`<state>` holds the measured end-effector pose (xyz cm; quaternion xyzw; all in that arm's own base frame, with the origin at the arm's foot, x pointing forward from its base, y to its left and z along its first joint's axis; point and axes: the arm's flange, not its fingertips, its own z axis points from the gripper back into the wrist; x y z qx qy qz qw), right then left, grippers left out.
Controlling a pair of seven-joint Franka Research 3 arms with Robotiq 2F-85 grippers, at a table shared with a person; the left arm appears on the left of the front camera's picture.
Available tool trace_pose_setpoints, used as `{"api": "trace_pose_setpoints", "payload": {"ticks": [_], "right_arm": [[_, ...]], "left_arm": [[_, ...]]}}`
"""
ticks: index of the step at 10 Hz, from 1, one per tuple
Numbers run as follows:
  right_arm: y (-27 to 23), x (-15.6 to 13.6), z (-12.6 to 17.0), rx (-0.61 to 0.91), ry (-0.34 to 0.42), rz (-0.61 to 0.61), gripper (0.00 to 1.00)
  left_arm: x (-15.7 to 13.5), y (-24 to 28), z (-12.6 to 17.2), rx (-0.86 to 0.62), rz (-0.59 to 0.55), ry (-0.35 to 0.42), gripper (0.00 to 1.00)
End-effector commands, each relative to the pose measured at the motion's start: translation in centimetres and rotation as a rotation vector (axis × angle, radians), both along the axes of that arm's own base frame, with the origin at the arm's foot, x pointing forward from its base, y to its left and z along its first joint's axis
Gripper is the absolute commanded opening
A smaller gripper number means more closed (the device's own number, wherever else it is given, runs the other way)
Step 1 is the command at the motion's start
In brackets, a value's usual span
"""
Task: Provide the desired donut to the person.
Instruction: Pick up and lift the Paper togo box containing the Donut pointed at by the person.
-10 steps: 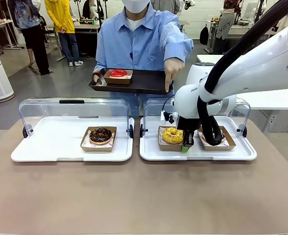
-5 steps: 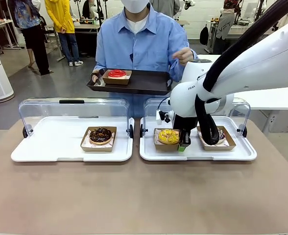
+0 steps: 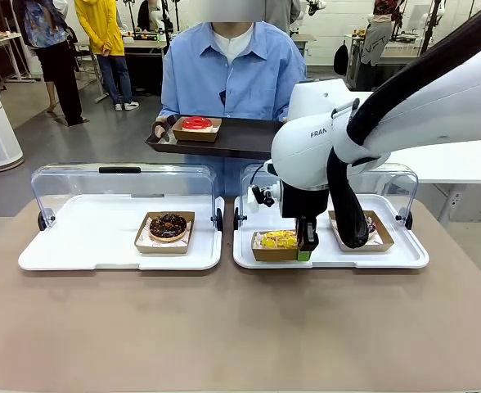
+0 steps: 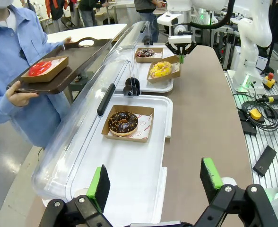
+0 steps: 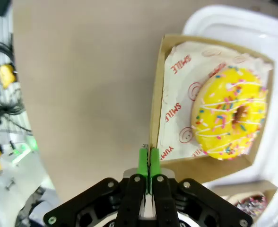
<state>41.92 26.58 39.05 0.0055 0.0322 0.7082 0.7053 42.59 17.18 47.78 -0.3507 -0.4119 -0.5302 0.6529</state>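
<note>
Nearest, over the tan table (image 3: 240, 327), the left gripper (image 4: 155, 182) is hanging with its green pads spread wide, gripping nothing. Farther out, the right gripper (image 3: 305, 248) is pinching its pads tight on one wall of the cardboard box (image 3: 273, 252) carrying the yellow donut (image 3: 278, 239). The box is hanging in the air above the front of the right white tray (image 3: 404, 255), reaching from the gripper toward the robot's left, its pinched side looking slightly raised. Just behind the arm, a dark sprinkled donut (image 4: 145, 52) is lying in its own box. On the left white tray (image 3: 85, 246) a chocolate donut (image 3: 168, 225) is resting. The raised clear lid (image 3: 392, 176) is standing between box and person (image 3: 232, 74), who is holding a dark tray (image 3: 240, 135) bearing a red donut (image 3: 196, 123).
</note>
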Motion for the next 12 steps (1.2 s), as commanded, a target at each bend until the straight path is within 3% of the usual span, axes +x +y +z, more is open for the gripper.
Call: {"api": "trace_pose_setpoints", "payload": {"ticks": [1,3,6,10,12], "right_arm": [[0.2,-2.8,1.9,-0.004,-0.042,0.022,0.0],[0.9,-5.8,5.8,-0.01,-0.101,0.053,0.0],[1.0,-8.2,12.0,0.008,-0.133,0.008,0.0],[0.1,-9.2,19.0,0.042,-0.203,-0.058,0.0],[-0.7,-7.6,19.9,0.067,-0.195,-0.088,0.0]], "left_arm": [[0.0,0.0,0.0,0.003,0.016,-0.002,1.0],[0.0,0.0,0.0,0.003,0.016,-0.002,1.0],[0.0,0.0,0.0,0.003,0.016,-0.002,1.0],[0.0,0.0,0.0,0.003,0.016,-0.002,1.0],[0.0,0.0,0.0,0.003,0.016,-0.002,1.0]]}}
